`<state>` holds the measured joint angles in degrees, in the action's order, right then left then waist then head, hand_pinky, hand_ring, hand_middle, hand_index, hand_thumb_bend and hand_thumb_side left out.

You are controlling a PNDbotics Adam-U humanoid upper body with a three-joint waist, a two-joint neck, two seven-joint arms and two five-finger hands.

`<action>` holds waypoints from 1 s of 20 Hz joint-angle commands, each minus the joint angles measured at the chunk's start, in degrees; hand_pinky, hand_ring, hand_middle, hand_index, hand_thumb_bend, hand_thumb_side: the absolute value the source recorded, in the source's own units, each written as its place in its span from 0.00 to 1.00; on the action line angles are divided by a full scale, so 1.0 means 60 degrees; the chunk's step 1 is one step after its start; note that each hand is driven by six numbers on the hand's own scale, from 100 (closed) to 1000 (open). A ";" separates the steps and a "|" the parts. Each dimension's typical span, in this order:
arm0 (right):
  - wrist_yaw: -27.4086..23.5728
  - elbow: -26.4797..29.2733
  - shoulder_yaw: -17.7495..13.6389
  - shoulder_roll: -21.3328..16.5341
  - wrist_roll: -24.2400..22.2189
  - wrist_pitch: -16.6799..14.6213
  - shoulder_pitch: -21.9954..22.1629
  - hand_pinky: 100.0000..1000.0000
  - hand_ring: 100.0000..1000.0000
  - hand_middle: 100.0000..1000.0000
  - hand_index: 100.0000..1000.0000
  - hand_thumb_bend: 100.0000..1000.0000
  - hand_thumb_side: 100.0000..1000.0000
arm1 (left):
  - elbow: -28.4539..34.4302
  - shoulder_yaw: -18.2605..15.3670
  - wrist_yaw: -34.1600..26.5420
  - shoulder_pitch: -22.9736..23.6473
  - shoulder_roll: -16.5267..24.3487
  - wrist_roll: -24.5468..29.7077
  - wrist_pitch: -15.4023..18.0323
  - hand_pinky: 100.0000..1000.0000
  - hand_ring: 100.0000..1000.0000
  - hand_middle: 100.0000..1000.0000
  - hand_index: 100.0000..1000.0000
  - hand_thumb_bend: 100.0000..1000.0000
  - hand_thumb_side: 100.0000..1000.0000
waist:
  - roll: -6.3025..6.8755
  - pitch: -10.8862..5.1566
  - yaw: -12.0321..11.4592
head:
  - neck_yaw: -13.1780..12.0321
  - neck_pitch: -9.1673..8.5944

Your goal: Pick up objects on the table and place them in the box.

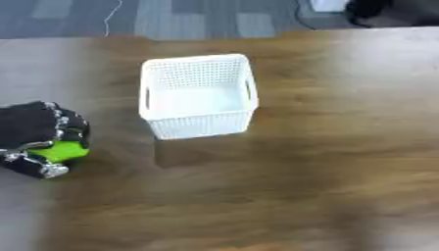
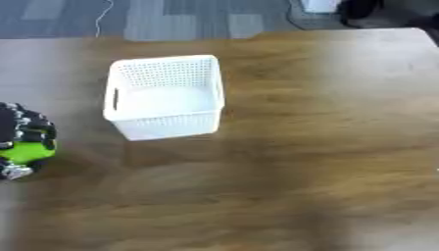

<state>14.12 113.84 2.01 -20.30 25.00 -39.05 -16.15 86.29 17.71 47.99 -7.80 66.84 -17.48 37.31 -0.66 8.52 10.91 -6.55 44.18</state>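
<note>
Our left hand [image 1: 38, 137] at nine o'clock, fingers curled round a green object [image 1: 60, 151], white basket [image 1: 197, 122] at twelve, our right hand unseen

No readable text or labels anywhere.

Wood, plastic and black casing, as we see them.
Right of our left hand [image 1: 38, 135] we see a white plastic box [image 1: 198, 125] with perforated mesh walls, matt. The table [image 1: 326, 147] under the hand looks like brown wood grain with a soft sheen. The hand itself is matt black with silvery metal bits, curled on a smooth, bright green thing [image 1: 61, 151].
</note>
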 commanded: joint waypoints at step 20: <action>-0.0077 0.0126 -0.0086 -0.0250 0.0073 -0.0048 -0.0205 0.28 0.41 0.44 0.53 0.21 1.00 | 0.0537 -0.0404 -0.4635 -0.0899 0.1017 0.5635 -0.3166 0.00 0.00 0.00 0.09 0.12 0.17 | 0.0325 -0.0419 0.0122 | -0.0080 -0.0038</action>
<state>13.99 113.84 1.71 -20.62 25.01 -39.05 -16.31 89.59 16.14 20.79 -12.40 70.08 14.52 19.02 1.09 6.89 11.69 -6.61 44.17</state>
